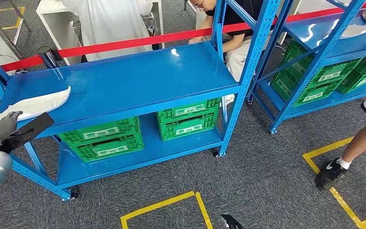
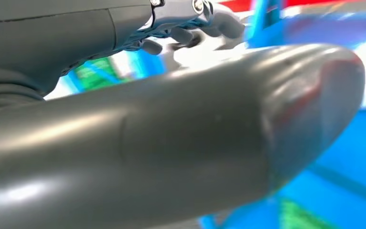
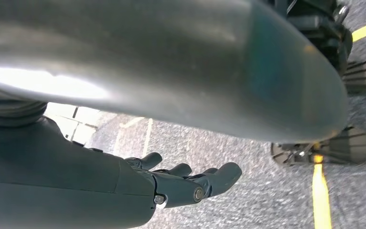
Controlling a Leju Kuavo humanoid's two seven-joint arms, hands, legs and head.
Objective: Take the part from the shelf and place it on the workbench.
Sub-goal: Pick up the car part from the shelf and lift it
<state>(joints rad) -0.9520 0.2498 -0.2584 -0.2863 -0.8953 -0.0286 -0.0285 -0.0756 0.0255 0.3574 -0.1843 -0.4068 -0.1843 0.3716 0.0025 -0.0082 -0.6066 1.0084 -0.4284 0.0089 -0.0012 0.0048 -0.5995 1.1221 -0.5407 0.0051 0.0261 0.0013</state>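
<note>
The left hand (image 1: pixel 2 128) reaches at the near left corner of the blue shelf (image 1: pixel 124 81), its thumb up against the tip of the white part (image 1: pixel 38 104); whether it has hold of the part I cannot tell. The right hand (image 3: pixel 181 183) hangs over grey carpet (image 3: pixel 248 191), fingers loosely apart with nothing in them. The part lies on the top level at the left end, green crates (image 1: pixel 105 138) sit on the level below, and a person sits behind a red tape (image 1: pixel 138 42).
</note>
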